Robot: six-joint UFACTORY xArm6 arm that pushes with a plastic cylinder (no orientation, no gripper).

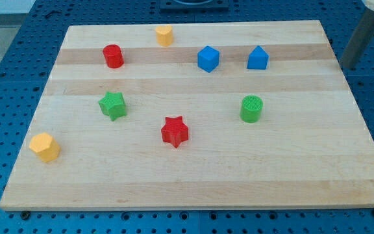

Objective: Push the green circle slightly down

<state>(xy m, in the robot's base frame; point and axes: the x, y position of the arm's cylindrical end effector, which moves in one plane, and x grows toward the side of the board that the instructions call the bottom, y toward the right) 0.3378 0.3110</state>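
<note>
You see the push not yet begun: my tip sits well off to the upper right of the green circle; no jaws exist here.

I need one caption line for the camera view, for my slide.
My tip rests off the board's right edge, far from the green circle.

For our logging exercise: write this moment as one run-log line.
stage: approach | my tip: off the board's right edge, up-right of green circle | contact: none | green circle: not yet pushed
</note>
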